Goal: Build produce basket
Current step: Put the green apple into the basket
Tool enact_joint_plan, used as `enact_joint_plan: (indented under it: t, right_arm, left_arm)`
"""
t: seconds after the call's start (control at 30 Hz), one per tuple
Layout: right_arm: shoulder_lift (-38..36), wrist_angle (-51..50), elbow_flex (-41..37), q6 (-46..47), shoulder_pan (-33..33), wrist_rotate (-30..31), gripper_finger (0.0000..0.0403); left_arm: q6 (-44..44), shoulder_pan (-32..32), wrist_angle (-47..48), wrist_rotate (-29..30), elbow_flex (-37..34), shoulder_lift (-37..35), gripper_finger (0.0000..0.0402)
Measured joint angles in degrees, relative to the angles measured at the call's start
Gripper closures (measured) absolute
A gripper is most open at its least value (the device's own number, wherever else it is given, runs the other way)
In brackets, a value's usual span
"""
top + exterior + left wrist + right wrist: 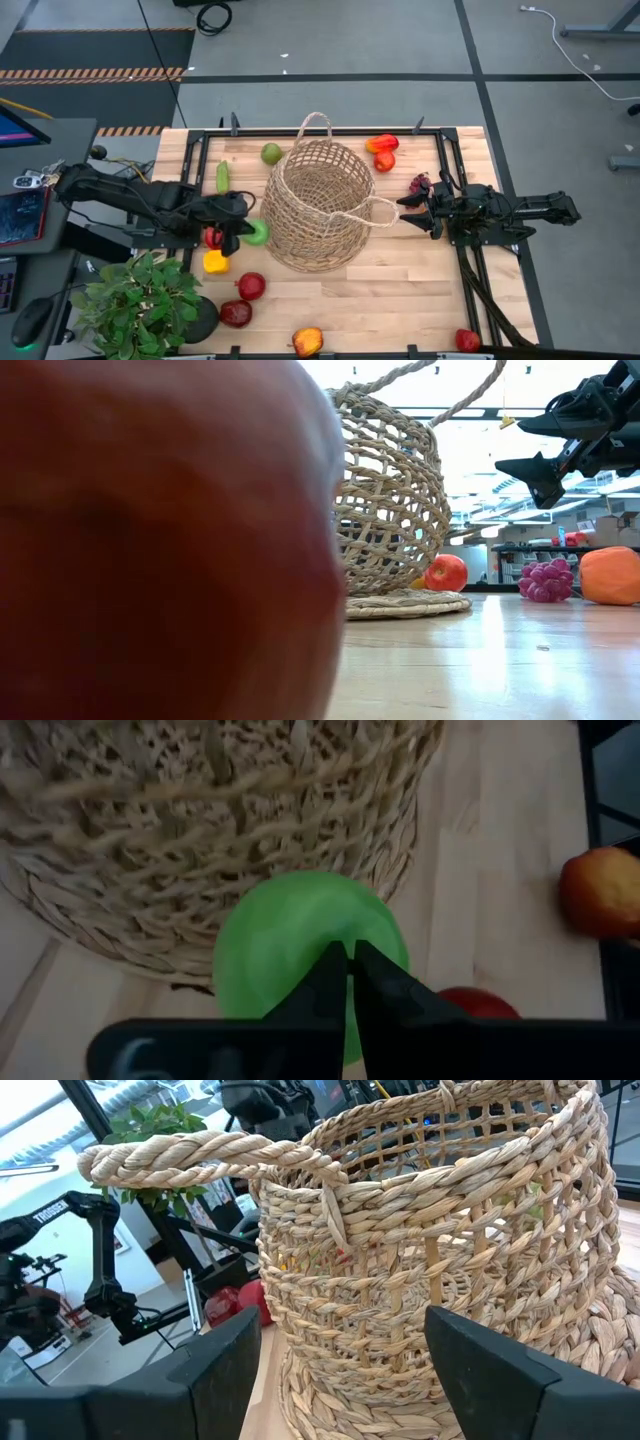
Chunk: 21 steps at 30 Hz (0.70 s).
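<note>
The tan wicker basket (318, 205) stands on its round base mid-table, with nothing showing inside. My left gripper (243, 228) is shut well above the table, beside the basket's left side. Its fingertips (350, 952) lie right in front of a round green fruit (300, 935) that hangs in the air beside the basket. My right gripper (405, 212) hangs open and level just right of the basket, its fingers either side of the view toward the basket's loop handle (200, 1155), touching nothing. Other produce lies scattered on the table around the basket. My left gripper's shut fingertips overlap the middle of the green fruit (330, 920) in the left wrist view, coming at it slanting down from the table's left. I cannot tell whether they touch it or hold any part of it.
Left of the basket lie a red fruit (213, 237), a yellow one (215, 262), a long green one (222, 177) and a green apple (271, 153). Red fruits (382, 150) and purple grapes (420, 184) lie at the far right. More red fruits (245, 298) and a potted plant (140, 300) stand near left.
</note>
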<state>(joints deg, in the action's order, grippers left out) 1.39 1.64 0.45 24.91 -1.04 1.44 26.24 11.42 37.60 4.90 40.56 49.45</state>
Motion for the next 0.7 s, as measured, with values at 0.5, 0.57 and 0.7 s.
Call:
enact_joint_plan:
  t: [0.5,0.57,0.7]
  right_arm:
    - [-0.02,0.01,0.0,0.0,-0.01,0.02,0.0118]
    - [-0.01,0.0,-0.01,0.0,0.0,0.01,0.0118]
    - [-0.02,-0.01,0.0,0.0,-0.02,0.02,0.0118]
  left_arm:
    - [-4.08,0.0,0.71,1.13,6.99,-0.01,0.039]
    - [-4.67,0.0,0.42,1.15,7.99,-0.02,0.039]
    - [-6.5,0.02,-0.34,1.9,10.38,-0.02,0.039]
